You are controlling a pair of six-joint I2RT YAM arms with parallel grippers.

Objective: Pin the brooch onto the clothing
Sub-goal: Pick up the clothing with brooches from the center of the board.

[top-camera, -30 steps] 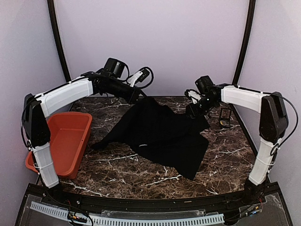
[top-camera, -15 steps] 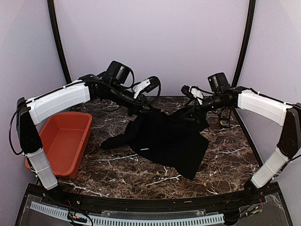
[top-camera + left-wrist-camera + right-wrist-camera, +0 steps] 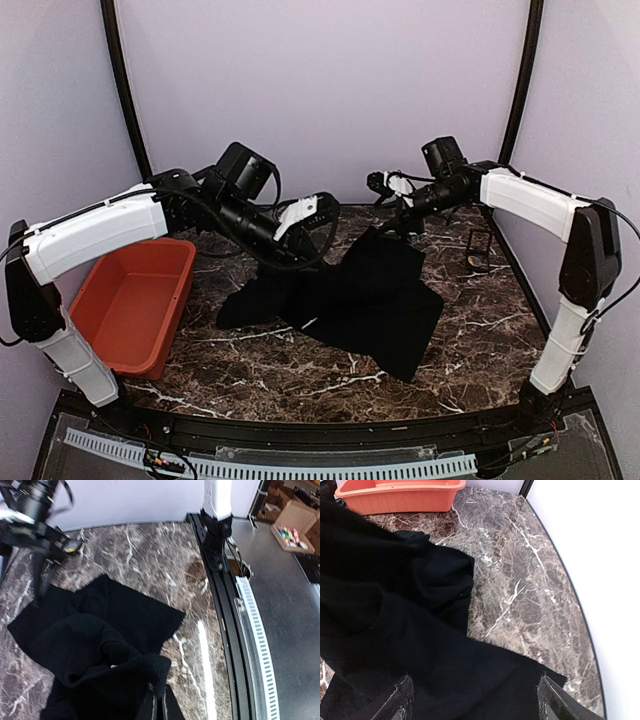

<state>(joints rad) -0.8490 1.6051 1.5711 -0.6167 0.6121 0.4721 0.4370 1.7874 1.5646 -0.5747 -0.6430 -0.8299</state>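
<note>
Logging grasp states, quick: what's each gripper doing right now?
Left gripper: closed on the plain black fabric T-shirt.
Right gripper: open, holding nothing.

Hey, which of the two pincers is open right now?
The right pincer: its fingers stand wide apart over the black T-shirt, holding nothing. The left pincer is shut, pinching a bunched fold of that shirt.
</note>
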